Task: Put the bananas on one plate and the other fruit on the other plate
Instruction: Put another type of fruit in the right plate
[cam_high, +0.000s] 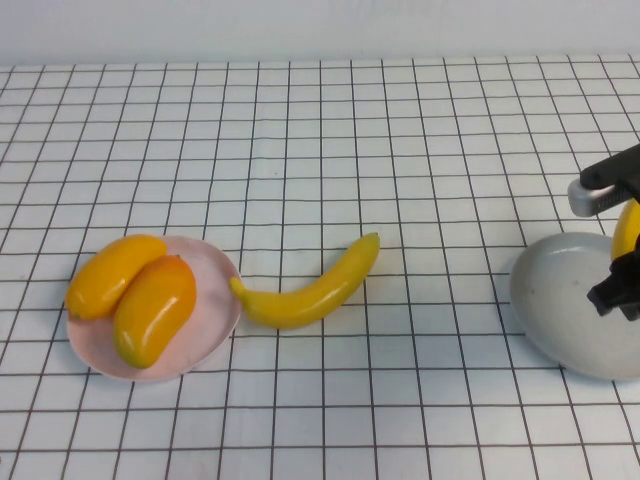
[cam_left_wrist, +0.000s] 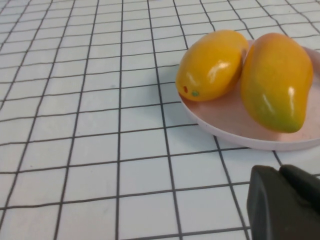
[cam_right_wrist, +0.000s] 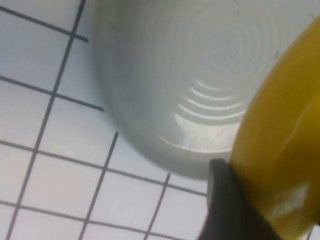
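- Two plump glossy orange-yellow mango-like fruits (cam_high: 135, 293) are lying side by side on the round pale pink plate (cam_high: 215, 270) at about 8 o'clock on the white black-gridded tabletop (cam_high: 330, 150); the redder one is nearer the robot. That half of the task reads as done.
- One long curved glossy yellow banana (cam_high: 312, 289) is lying loose on the tabletop, well apart from the round pale grey-blue plate (cam_high: 560, 300) at 3 o'clock. Its stem end is just beside the pink plate's rim, its long axis running from 8 o'clock up toward 2 o'clock, the far tip pointing toward the back right of the table.
- The right gripper (cam_high: 622, 255) is hovering over the grey plate at the right edge of the high view, jaws clamped on a second yellow banana (cam_right_wrist: 280, 155). The right wrist view is showing that banana above the plate's bare ridged centre, seemingly not yet resting on it.
- The left gripper (cam_left_wrist: 285, 200) is out of the high view; its wrist camera is looking at the pink plate and the fruit from close by, so it is hovering near that plate. Jaws together, nothing between them.
- Judgement: the held banana is about to be set down. The loose banana then lies toward 9 o'clock from the right gripper, a long reach across the middle; the left gripper appears nearer its stem end. A grasp across the short width near mid-length would suit.
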